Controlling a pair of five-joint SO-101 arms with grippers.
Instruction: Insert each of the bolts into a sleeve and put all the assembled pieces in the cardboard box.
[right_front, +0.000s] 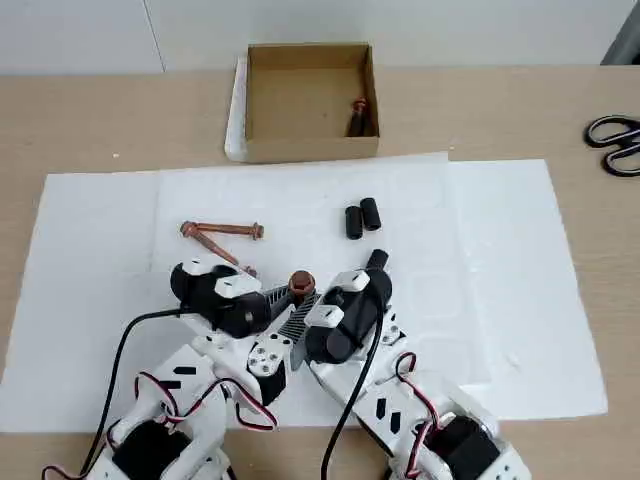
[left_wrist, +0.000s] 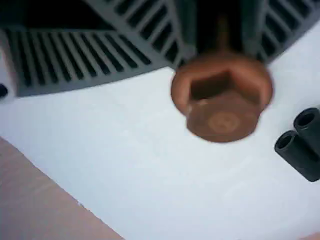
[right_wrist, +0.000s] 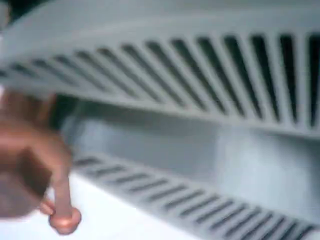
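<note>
**Bolt pinched on the left, sleeves waiting**

High view: you had the left gripper (right_front: 292, 305) pressed onto one bolt (right_front: 301, 284) near the front middle of the white sheet (right_front: 520, 280). Two loose bolts (right_front: 222, 231) lay just beyond it. Two sleeves (right_front: 361, 219) lay side by side further right. One assembled piece (right_front: 357, 116) sat in the cardboard box (right_front: 310, 148).

Left wrist view: the ribbed jaws clamped the shank right behind the flanged hex head. It looked like stiff metal, probably light, and smooth and round enough to twist in the grip. You'd likely want hold close to the head, leaving the shank free for a sleeve. A faint stamp showed on the head, but it was too blurred to read.

Right wrist view: the right gripper (right_wrist: 200, 145) sat close beside the bolt. You couldn't tell whether it was spread or closed. No writing showed.
</note>
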